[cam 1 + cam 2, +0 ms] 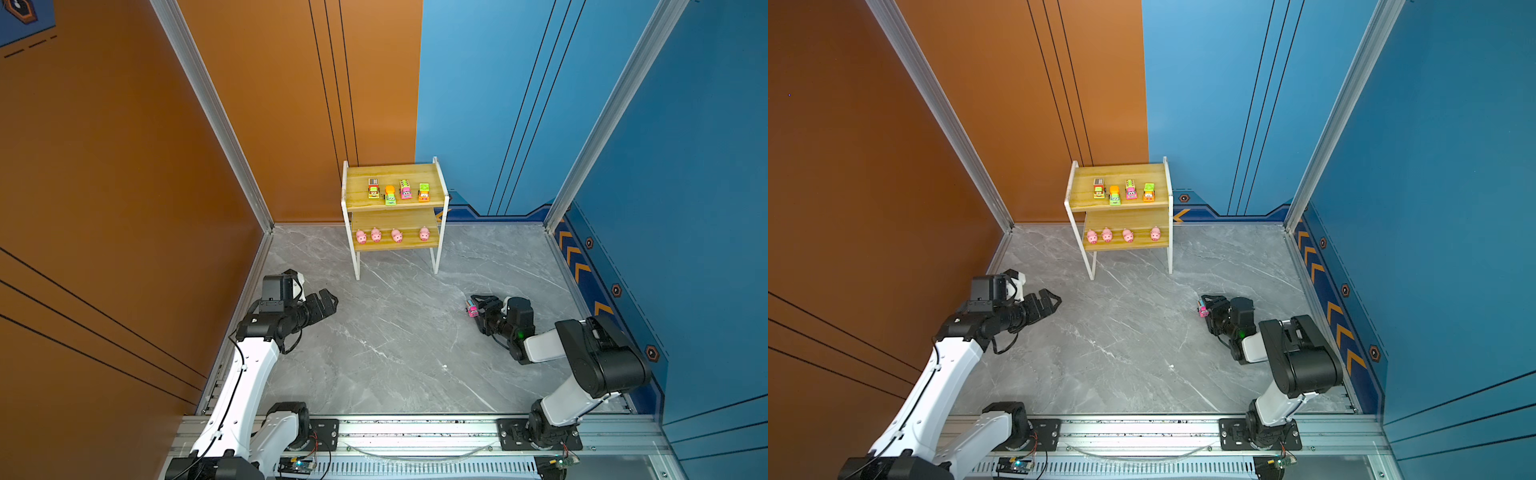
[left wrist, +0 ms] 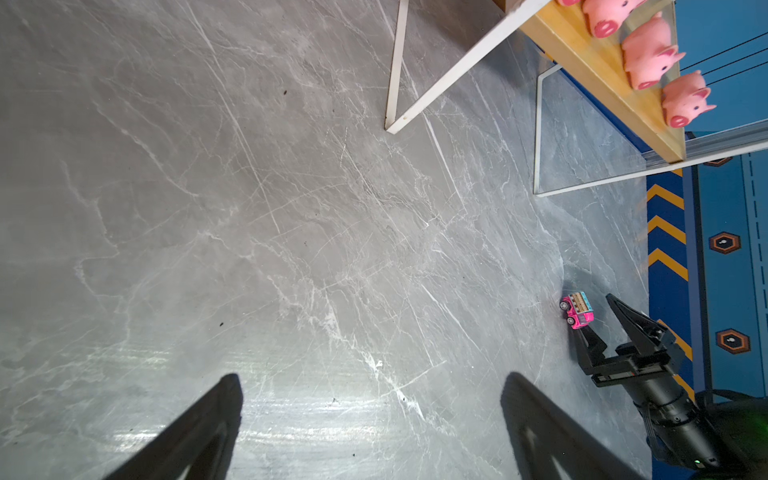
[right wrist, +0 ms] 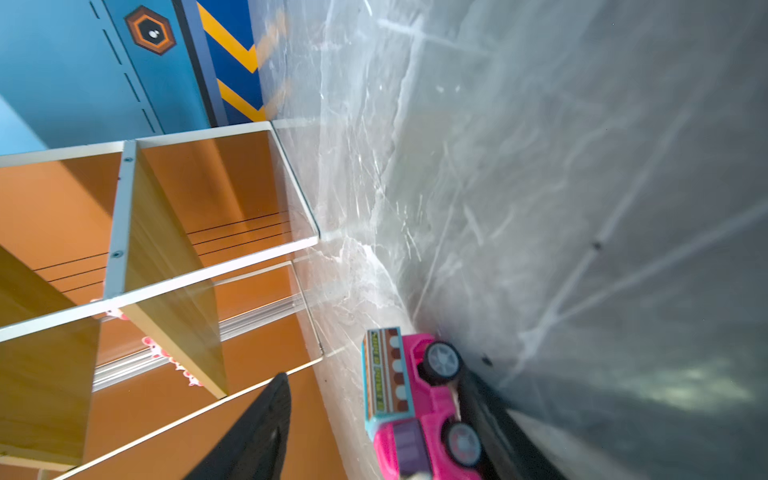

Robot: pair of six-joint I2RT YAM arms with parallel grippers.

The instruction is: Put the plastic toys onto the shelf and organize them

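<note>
Right fingers (image 1: 482, 299), centre-right of frame, stand part-open around the pink truck (image 1: 472, 311), holding nothing, probably lining up a grip; left fingers (image 1: 326, 297) gape, empty.

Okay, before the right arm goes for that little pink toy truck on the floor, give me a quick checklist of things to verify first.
1. Right gripper open: ok, jaws apart in the left wrist view.
2. Small pink plastic toy truck with a blue top seated between the jaws: cannot tell; it sits at the fingertips, close against one finger.
3. Room on the yellowish wooden top board of the white-framed shelf: ok, bare wood beside the row of four toy vehicles.
4. Left gripper out of the way: ok, open, well apart from the shelf.
5. Four round pink toy pigs on the lower board: ok, in a row.
</note>
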